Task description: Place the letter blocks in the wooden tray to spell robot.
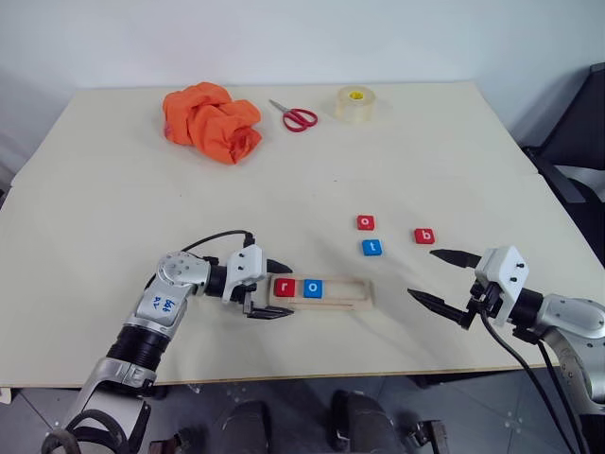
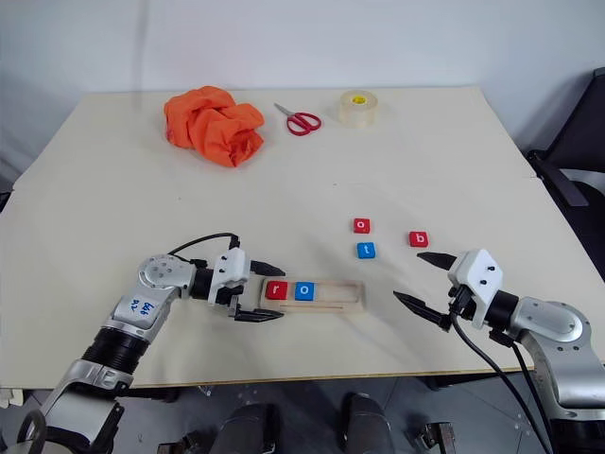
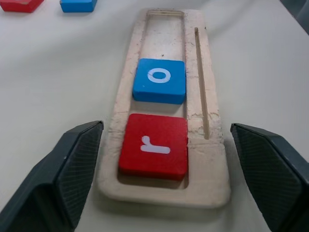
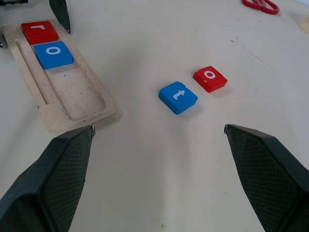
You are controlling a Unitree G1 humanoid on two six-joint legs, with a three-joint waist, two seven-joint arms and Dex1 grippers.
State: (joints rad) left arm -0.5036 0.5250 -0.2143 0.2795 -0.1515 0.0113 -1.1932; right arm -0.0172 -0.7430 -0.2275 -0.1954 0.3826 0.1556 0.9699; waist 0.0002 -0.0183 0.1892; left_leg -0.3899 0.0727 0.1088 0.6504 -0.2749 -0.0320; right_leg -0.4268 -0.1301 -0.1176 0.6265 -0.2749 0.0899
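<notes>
Five letter blocks (image 1: 366,222), one wooden tray (image 1: 345,301), two grippers (image 1: 268,289).

wooden tray (image 3: 212,159) looks like pale raw wood, kinda rough and chalky at the edges. letter blocks (image 3: 154,145) are smooth, slightly glossy. fingers (image 3: 63,179) are matt black with a crosshatch texture. table (image 1: 142,218) is matt cream.

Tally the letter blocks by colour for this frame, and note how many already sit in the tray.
Red blocks: 3 (r, o, b)
Blue blocks: 2 (o, t)
Total: 5, with 2 (red r, blue o) in the wooden tray.
</notes>
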